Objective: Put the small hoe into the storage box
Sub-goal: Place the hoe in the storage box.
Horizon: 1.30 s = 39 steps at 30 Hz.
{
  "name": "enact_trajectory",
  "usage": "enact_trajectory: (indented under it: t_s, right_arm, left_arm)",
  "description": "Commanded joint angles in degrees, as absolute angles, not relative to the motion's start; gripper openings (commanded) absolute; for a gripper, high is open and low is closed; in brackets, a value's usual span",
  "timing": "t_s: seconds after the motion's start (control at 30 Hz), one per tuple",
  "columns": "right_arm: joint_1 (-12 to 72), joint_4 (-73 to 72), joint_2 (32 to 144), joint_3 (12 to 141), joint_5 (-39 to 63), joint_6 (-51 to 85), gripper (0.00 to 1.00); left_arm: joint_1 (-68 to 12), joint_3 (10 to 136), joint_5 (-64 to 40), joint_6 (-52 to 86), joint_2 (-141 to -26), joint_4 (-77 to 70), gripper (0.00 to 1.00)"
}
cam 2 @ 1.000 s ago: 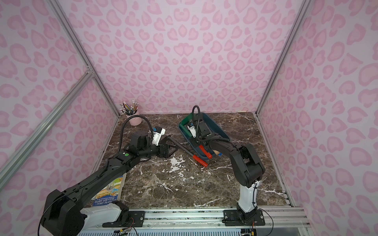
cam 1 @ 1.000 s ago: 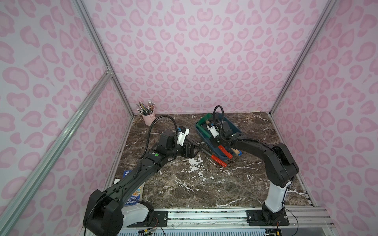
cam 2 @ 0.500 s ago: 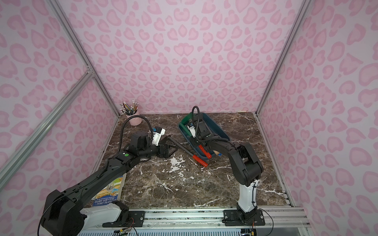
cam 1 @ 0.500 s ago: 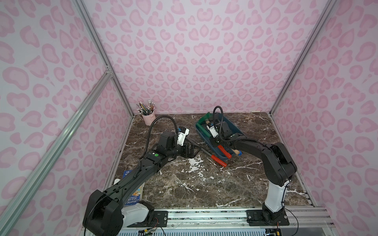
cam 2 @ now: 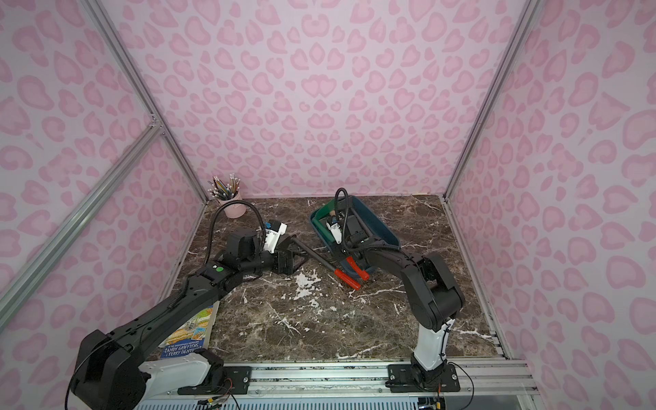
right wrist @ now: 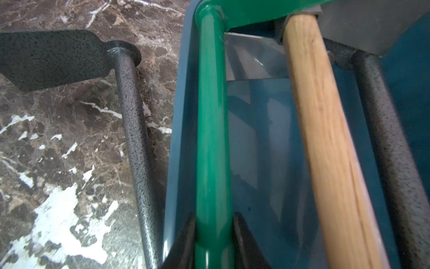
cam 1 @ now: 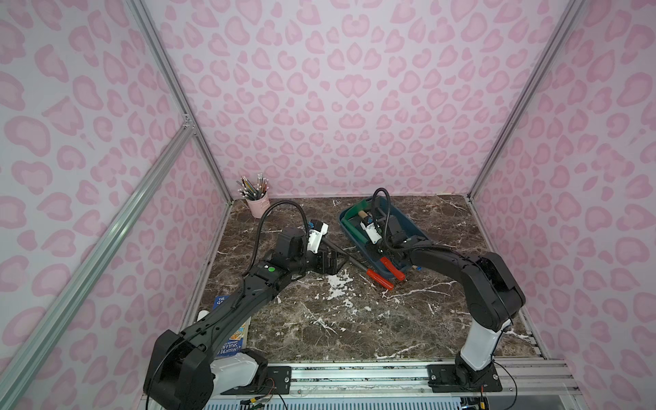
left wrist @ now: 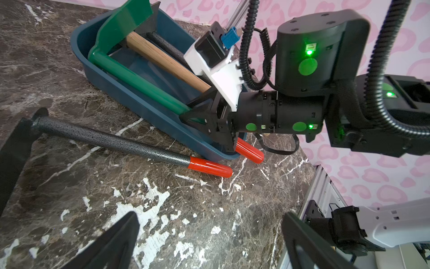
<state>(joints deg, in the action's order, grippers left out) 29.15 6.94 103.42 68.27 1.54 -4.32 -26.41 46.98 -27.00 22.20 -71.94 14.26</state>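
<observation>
- The small hoe point(cam 1: 356, 263) is seen lying flat on the marble worktop point(cam 1: 355, 326), just below the middle of the frame in both top views, outside the storage box point(cam 1: 408, 225).
- Its speckled grey shaft point(left wrist: 111, 142) is laid slantwise just beside the box's long near wall point(left wrist: 130, 93); whether the two touch cannot be told.
- The hoe's red handle end point(left wrist: 209, 168) is pointed toward the lower right of the top views, close to the box's near corner. Its flat blade point(right wrist: 51, 58) is set crosswise at the opposite end.
- The left tool point(cam 1: 332, 262) is held with its jaws spread wide and nothing between them, just left of the frame's middle, near the hoe's blade end.
- The right tool point(right wrist: 214, 233) is clamped narrow around a green-shafted implement point(right wrist: 211, 139), which is lodged inside the box along the wall nearest the hoe.
- That implement's red end point(left wrist: 250, 151) is seen sticking out past the box's short end.
- A wooden-handled hammer point(right wrist: 325, 139) and a second grey shaft point(right wrist: 393, 163) are laid in the box alongside it.
- A pink pencil cup point(cam 1: 258, 207) is stood at the worktop's back left corner, left of centre in the top views.
- A book point(cam 2: 191, 330) is partly hidden under the left arm at the lower left.
</observation>
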Motion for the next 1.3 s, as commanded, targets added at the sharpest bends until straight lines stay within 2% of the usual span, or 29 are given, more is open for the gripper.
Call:
enact_trajectory:
  t_s: [0.0,0.3,0.57,1.27]
  right_arm:
    - [29.25,6.98,101.09,67.62,1.23,-2.99,0.00]
    - [28.93,7.36,97.19,65.52,3.51,-1.76,0.00]
    - [28.15,5.50,100.15,66.19,4.39,-1.88,0.00]
    - [29.21,6.61,104.81,75.41,-1.17,-5.95,0.00]
  left_arm:
    - [-26.42,46.89,-26.89,22.41,-71.76,12.45,0.99]
    - [-26.46,46.70,-27.06,22.67,-72.16,11.80,0.99]
    - [-26.55,46.51,-26.96,22.76,-71.85,11.76,0.99]
    - [-26.71,46.86,-26.71,22.41,-72.16,11.95,0.99]
